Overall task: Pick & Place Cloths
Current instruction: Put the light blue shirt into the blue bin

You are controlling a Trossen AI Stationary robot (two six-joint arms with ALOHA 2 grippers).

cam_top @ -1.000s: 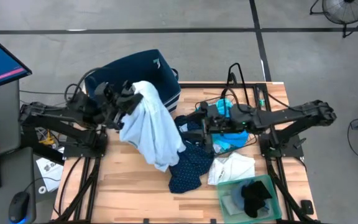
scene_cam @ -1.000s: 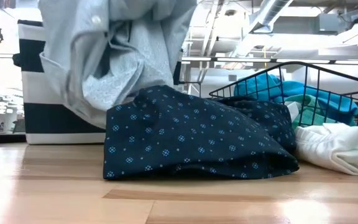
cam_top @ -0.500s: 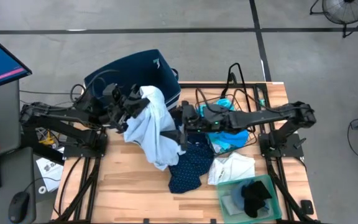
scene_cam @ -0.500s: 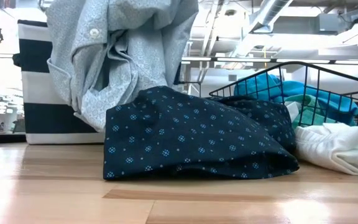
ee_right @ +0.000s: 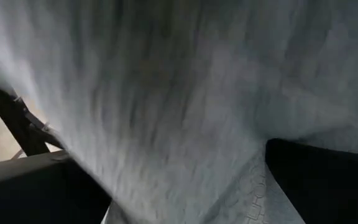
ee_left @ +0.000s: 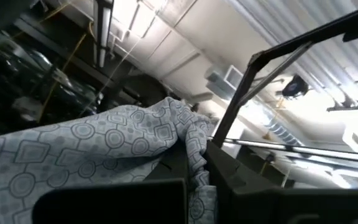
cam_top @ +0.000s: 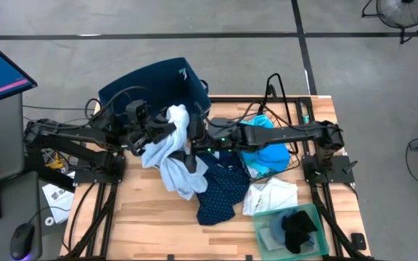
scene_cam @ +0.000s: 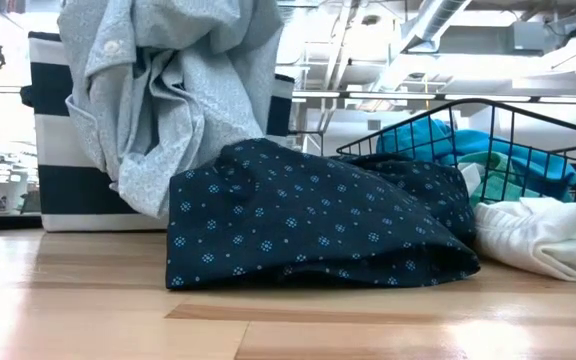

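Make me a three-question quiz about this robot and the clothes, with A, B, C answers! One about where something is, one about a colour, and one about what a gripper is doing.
1. Where is the black cloth?
A. In the green tray
B. In the navy striped bin
C. On the floor

2. What colour is the cloth in the wire basket?
A. Red
B. Turquoise
C. Yellow

3. What is the left gripper doing?
A. Resting open on the bare table
B. Holding the white cloth
C. Shut on the pale blue shirt, holding it up

Answers:
1 A: the high view shows it inside the tray at the table's near right corner.
2 B: the low view shows the turquoise cloth behind the wires.
3 C: the left wrist view shows the patterned fabric pinched between its fingers.
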